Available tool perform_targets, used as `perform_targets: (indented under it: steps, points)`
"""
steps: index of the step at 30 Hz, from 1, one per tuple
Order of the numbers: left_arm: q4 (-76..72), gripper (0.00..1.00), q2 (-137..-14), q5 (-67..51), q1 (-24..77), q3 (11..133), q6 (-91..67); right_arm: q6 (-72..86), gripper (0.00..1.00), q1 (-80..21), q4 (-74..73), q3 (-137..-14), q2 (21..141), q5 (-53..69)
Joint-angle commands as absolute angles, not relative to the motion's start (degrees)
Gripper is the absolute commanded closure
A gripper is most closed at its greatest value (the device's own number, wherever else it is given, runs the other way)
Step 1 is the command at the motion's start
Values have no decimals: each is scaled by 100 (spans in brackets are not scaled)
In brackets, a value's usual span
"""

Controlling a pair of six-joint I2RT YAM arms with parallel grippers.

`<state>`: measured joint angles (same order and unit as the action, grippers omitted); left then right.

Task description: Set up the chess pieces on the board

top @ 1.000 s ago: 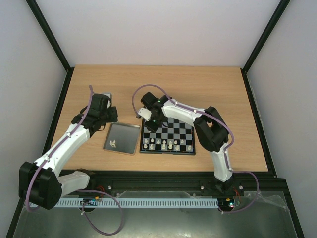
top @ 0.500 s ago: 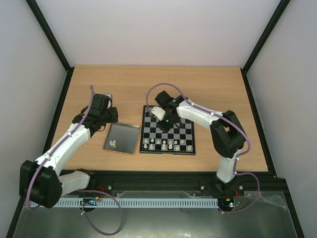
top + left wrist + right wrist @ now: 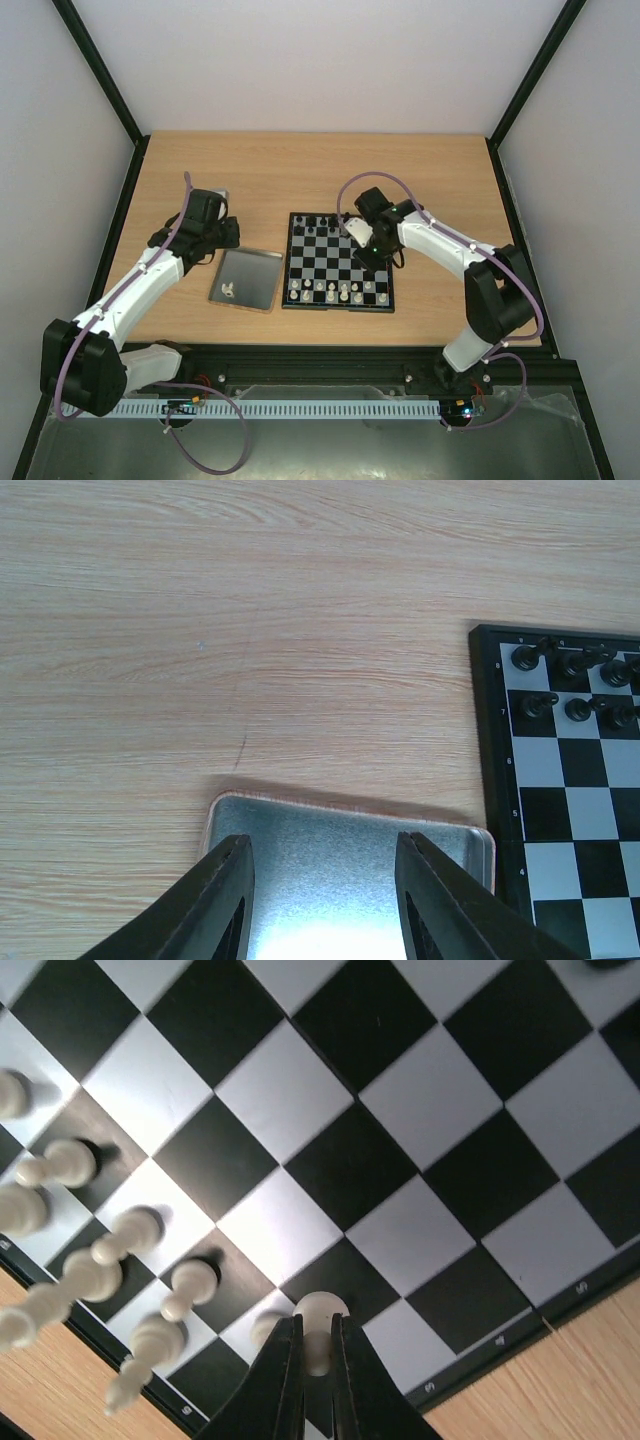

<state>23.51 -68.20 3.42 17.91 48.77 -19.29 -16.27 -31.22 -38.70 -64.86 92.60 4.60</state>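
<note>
We clamp a likely light, slippery white piece below its head in the right tool; left tool gapes empty.

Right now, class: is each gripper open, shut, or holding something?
Left gripper: open, empty.
Right gripper: shut on a white chess piece.

The right claw hides a white piece's lower part. The left wrist view cuts the tray at its bottom edge, the board at its right.
</note>
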Motion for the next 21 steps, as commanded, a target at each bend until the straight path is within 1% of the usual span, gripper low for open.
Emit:
perform_targets:
  steps: [1, 7, 21]
  points:
    - [2339, 60, -6871, 308, 1770, 4825, -1907, -1674, 95, -3068, -4399, -6196, 8969, 181]
    - [2344, 60, -6882, 291, 1767, 4826, -1907, -1679, 95, -3028, -4547, -6026, 8887, -49]
    - [2342, 60, -6909, 264, 1767, 4816, -1907, -1705, 94, -2997, -4514, -5661, 9015, 77]
